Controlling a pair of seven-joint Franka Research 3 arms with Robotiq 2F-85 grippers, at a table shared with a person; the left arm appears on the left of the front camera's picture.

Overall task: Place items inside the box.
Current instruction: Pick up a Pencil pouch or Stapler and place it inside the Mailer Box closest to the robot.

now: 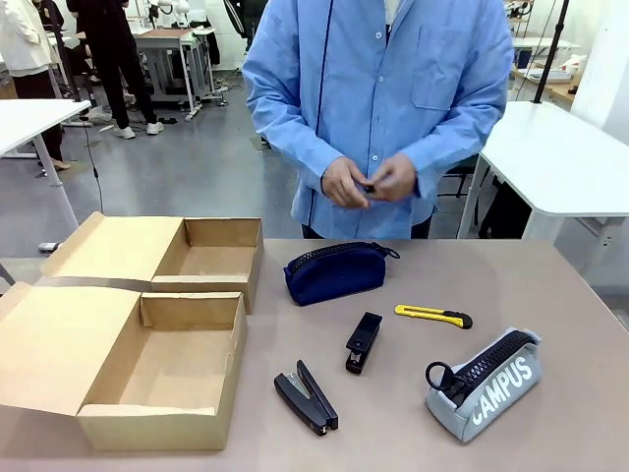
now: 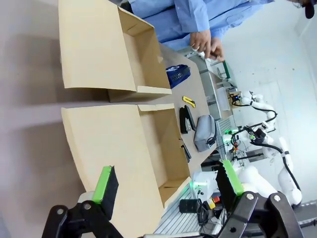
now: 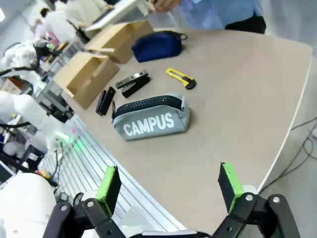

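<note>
The items all lie on the table (image 1: pixel 560 285) outside the boxes (image 1: pixel 147 430), so as I judge it nothing of the task is done and all five are left to place. Seen from the front, two open cardboard boxes sit at 9 o'clock with their hollows bare. The navy zip pouch (image 1: pixel 332 272) lies at 12 o'clock, the utility knife (image 1: pixel 433 315) at 2 o'clock and the grey "CAMPUS" pouch (image 1: pixel 485 384) at 4 o'clock. One stapler (image 1: pixel 363 342) is near the middle and the other stapler (image 1: pixel 306 397) at 6 o'clock. The left gripper (image 2: pixel 167 181) hangs short of the boxes with its jaws spread and empty. The right gripper (image 3: pixel 168 182), likewise spread and empty, hovers short of the grey pouch.
</note>
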